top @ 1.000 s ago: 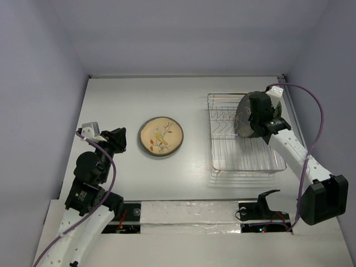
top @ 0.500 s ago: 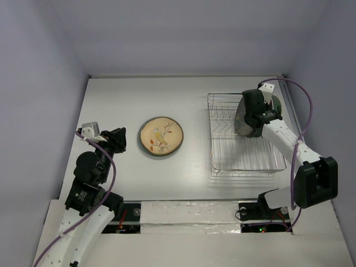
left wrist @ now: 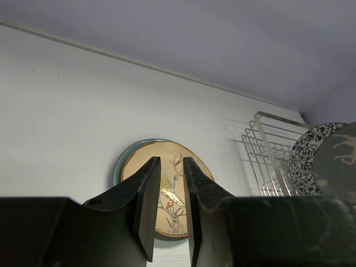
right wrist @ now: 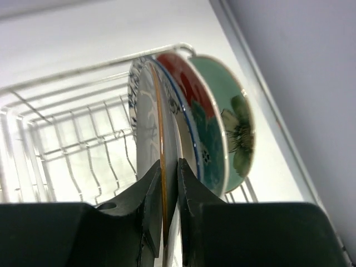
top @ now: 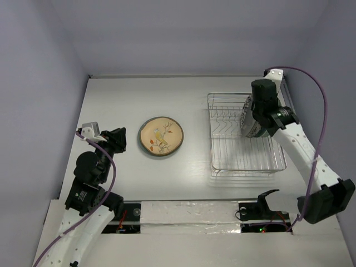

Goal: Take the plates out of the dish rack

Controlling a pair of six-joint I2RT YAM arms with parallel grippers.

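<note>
The silvery wire dish rack [top: 247, 161] stands on the right of the table, with several plates [top: 246, 119] upright at its far right. My right gripper [top: 251, 123] [right wrist: 169, 164] is shut on the rim of a grey plate with an orange edge [right wrist: 161, 111]. The left wrist view shows this dark plate with pale deer [left wrist: 339, 161]. Beside it stand a blue floral-rimmed plate [right wrist: 133, 97] [left wrist: 305, 158], a red plate [right wrist: 183, 78] and a pale green flower plate [right wrist: 236, 128]. A tan bird plate with a teal rim [top: 161, 136] [left wrist: 167, 149] lies flat mid-table. My left gripper [top: 118, 139] [left wrist: 171, 159] hovers left of it, slightly open and holding nothing.
The rack's near half [right wrist: 72, 133] holds only bare wires. A raised table edge [top: 286, 100] and the right wall run close beside the rack. White walls enclose the table on the left, the right and the far side.
My right arm has swung out to the right and its wrist has turned. The dark plate in its jaws, earlier tilted with its face showing, now stands nearly edge-on. The left arm has not moved.
</note>
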